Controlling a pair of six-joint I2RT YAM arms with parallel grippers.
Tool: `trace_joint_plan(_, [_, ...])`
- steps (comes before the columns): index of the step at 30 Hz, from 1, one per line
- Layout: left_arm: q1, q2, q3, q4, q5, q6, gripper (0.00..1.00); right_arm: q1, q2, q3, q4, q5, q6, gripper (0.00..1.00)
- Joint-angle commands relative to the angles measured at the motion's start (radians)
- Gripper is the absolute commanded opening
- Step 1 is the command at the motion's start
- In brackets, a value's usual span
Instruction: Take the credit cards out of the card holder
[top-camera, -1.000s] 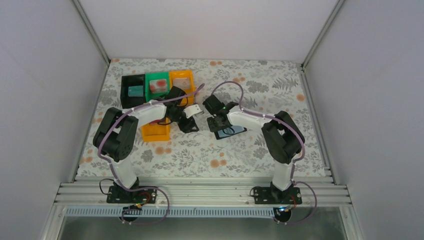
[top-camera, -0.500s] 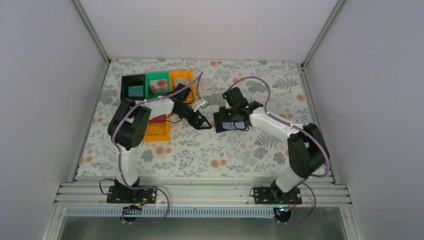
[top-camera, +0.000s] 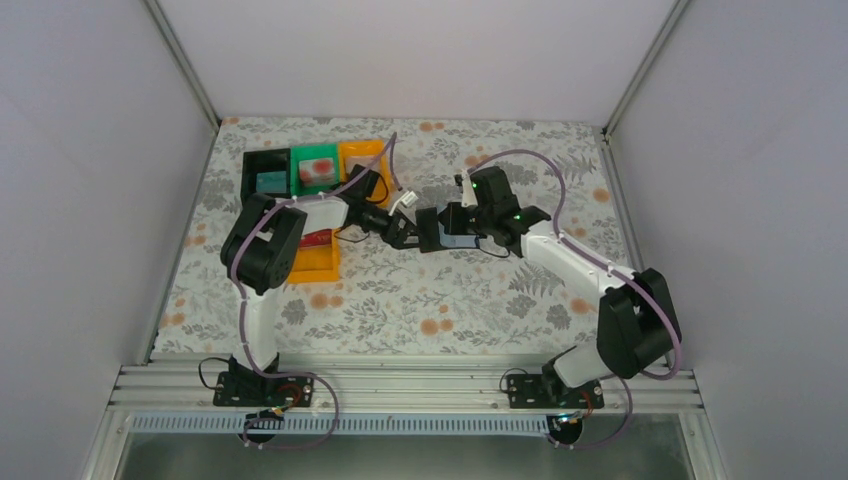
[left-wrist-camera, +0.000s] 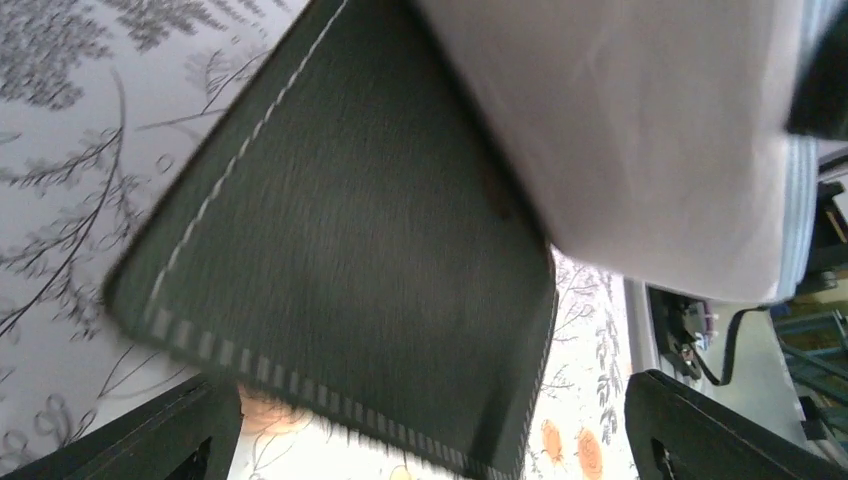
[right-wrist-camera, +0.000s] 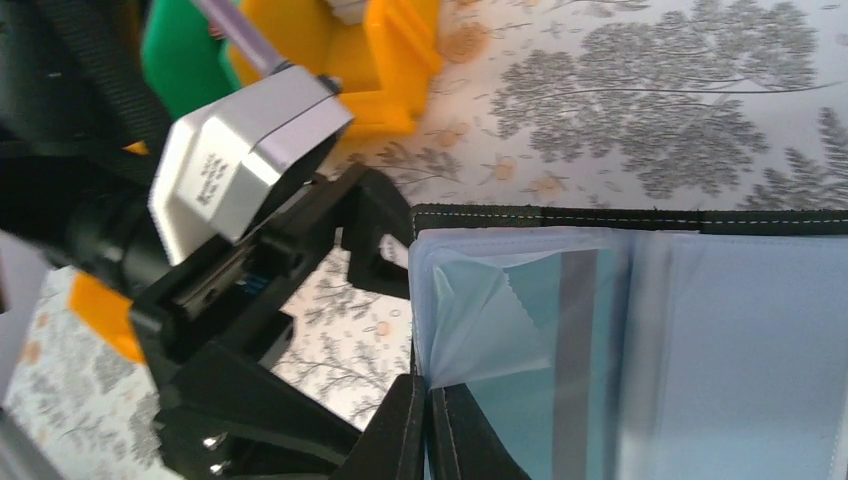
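Top external: three trays in a row at far left. Teal card (top-camera: 268, 183) in black tray (top-camera: 250, 168), whitish-red card (top-camera: 318, 170) in green tray (top-camera: 302, 186). Far orange tray (top-camera: 366, 151) mostly behind left arm (top-camera: 320, 212), contents unreadable. Red card (top-camera: 314, 238) in near orange tray (top-camera: 312, 264), partly under the same arm. Holder (top-camera: 458, 234) mid-table, opened out, pale blue inside facing up, just beside left gripper (top-camera: 418, 238). Lifted off table (top-camera: 450, 300).

Right wrist: right gripper (right-wrist-camera: 428, 425) clamped tight on left edge of holder's clear sleeves. Striped card (right-wrist-camera: 520, 340), teal with grey band, sitting in the left pocket under a clear sleeve. Right panel cut off by frame edge, pocket contents not readable. Left gripper's jaws spread wide at holder's left edge, gripping nothing.

Left wrist: holder's black stitched outside fills most of view, blurred. Fingers (left-wrist-camera: 130, 440) visible only at bottom corners, far apart. Pale blurred mass upper right, not identifiable.
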Motion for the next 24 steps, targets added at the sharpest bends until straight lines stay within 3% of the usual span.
trace_joint_plan(1, [-0.004,-0.001,0.024,0.055,0.118,-0.012,0.89,-0.007,-0.036,-0.021,0.090,-0.123,0.005,0.04])
trace_joint_plan(8, [-0.006,-0.070,0.022,0.015,0.169,0.070,0.32,-0.007,-0.062,-0.029,0.079,-0.165,-0.040,0.04])
trace_joint_plan(10, [-0.006,-0.084,0.026,0.018,0.167,0.071,0.08,-0.006,-0.068,-0.025,0.074,-0.194,-0.061,0.04])
trace_joint_plan(11, [-0.006,-0.088,0.030,0.015,0.155,0.071,0.03,-0.006,-0.072,-0.021,0.068,-0.203,-0.073,0.04])
trace_joint_plan(13, [-0.006,-0.095,0.041,-0.015,0.142,0.101,0.02,-0.007,-0.088,-0.013,0.037,-0.207,-0.107,0.04])
trace_joint_plan(14, [-0.006,-0.101,0.045,-0.033,0.133,0.116,0.02,-0.006,-0.098,-0.006,0.014,-0.192,-0.122,0.11])
trace_joint_plan(16, [-0.006,-0.122,0.045,-0.059,0.120,0.152,0.02,-0.007,-0.125,0.006,-0.037,-0.123,-0.147,0.36])
trace_joint_plan(18, [-0.009,-0.154,0.040,-0.071,0.107,0.186,0.02,-0.006,-0.154,0.011,-0.070,-0.055,-0.166,0.48])
trace_joint_plan(24, [-0.017,-0.202,0.080,-0.190,0.117,0.330,0.02,-0.007,-0.211,0.044,-0.119,0.003,-0.232,0.55])
